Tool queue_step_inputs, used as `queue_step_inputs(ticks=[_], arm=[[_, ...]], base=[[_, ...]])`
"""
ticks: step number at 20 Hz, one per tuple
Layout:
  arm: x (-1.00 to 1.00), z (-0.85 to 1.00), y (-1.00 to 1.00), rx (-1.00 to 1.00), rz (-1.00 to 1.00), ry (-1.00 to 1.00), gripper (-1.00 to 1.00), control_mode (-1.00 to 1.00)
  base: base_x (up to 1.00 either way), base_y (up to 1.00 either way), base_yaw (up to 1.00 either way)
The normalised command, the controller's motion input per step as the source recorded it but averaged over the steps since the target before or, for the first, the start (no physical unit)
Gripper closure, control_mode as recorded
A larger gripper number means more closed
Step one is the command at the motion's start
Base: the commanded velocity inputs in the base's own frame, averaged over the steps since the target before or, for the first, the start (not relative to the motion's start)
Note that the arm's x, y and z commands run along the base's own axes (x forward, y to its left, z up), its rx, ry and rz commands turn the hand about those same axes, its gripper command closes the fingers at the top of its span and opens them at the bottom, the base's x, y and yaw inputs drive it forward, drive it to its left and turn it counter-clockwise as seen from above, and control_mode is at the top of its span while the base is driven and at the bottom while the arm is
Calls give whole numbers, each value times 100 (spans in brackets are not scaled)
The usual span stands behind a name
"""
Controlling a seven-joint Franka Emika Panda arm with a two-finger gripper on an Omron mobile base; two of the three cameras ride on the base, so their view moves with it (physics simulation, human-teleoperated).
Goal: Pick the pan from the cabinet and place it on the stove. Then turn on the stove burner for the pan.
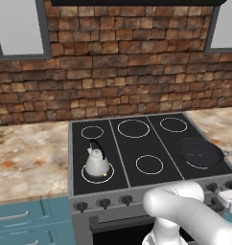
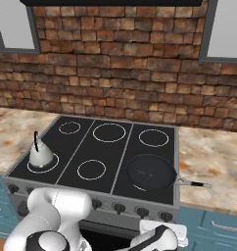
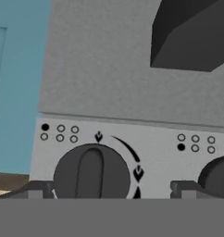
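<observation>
Black pan [image 2: 151, 172] sits on our stove's [image 2: 98, 147] front-right ring; our gripper [image 3: 111, 190], fingers apart, faces a front knob [image 3: 91, 173].

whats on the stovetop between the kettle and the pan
Nothing stands there: between the kettle and the pan lies bare black glass with the front-middle ring, as the left base view shows.
</observation>
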Motion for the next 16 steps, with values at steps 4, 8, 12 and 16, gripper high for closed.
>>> queue_step_inputs(ticks=[4,8,12,16], arm=[[6,-3,-9,3,0,-1,-100,-100],[11,-14,0,0,0,0,-100,-100],[17,-14,2,0,0,0,100,-100],[9,-1,0,0,0,0,100,-100]], base=[[0,0,0],[0,0,0],[0,0,0],[0,0,0]])
